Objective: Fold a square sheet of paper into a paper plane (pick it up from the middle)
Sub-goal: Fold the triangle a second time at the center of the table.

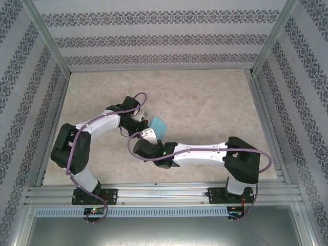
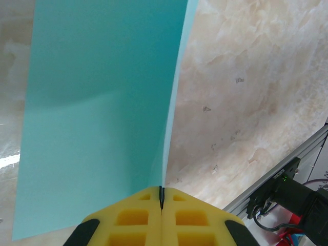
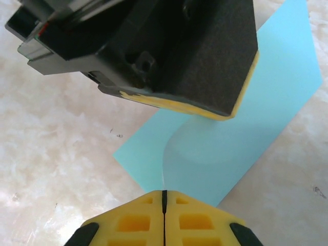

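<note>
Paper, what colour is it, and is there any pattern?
The paper is plain turquoise-cyan with no markings, clearest in the left wrist view.

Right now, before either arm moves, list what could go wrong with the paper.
1. Both the left gripper and right gripper pinch the turquoise paper sheet; pulling apart could tear it.
2. The right gripper seems to bite only the edge, so it may slip.
3. The sheet bows; a stray crease could form.

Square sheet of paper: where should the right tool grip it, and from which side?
Probably the straight edge opposite the left tool, approached edge-on so it closes on both faces. The square sheet of paper is thin and bowed, held up by that pinch, so only edges offer a bite. The right tool is shut there.
</note>
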`<state>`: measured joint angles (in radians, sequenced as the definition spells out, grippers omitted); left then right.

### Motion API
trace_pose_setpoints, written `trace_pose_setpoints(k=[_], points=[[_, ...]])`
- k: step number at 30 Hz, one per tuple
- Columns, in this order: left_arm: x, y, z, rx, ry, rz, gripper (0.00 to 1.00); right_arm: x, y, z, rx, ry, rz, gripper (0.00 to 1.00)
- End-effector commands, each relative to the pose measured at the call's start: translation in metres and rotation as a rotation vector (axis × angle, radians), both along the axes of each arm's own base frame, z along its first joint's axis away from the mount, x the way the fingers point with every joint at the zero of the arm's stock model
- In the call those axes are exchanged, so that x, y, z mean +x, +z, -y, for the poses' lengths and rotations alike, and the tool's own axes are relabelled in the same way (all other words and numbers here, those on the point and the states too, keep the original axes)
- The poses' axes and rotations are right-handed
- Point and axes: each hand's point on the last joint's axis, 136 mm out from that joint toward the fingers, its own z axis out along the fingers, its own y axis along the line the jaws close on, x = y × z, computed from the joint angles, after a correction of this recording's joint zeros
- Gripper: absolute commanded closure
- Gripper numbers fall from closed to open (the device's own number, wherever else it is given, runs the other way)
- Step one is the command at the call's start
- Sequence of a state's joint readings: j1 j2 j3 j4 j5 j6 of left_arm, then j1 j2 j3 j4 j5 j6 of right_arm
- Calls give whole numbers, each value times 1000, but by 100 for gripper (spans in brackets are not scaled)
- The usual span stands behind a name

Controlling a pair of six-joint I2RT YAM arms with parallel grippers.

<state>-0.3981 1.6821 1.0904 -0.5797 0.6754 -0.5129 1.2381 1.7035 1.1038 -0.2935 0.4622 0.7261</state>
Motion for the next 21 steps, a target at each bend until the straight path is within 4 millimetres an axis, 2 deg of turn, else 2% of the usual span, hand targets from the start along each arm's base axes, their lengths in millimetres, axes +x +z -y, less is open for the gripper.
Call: trace_pose_setpoints(k=[1,4,8,9,12,14,21], points=[[-2,13,-1,8,5,15,82,-1,4,-3,54,28,-17,95],[1,17,-9,56,28,48,74,-3,3,-10,126,63,-52,96],[3,22,-38,195,114,110,52,0,0,-10,249,82,-114,95],[2,21,-46,228,137,119,51,2,1,-11,292,89,-129,95],[-6,20,-58,250,186,125,49,5,-1,-6,368,101,-171,95],[-12,20,-55,214,187,126,50,6,-1,-5,422,118,-210,94],[-36,12,-39,86,134,90,66,14,-3,5,485,130,-272,93]])
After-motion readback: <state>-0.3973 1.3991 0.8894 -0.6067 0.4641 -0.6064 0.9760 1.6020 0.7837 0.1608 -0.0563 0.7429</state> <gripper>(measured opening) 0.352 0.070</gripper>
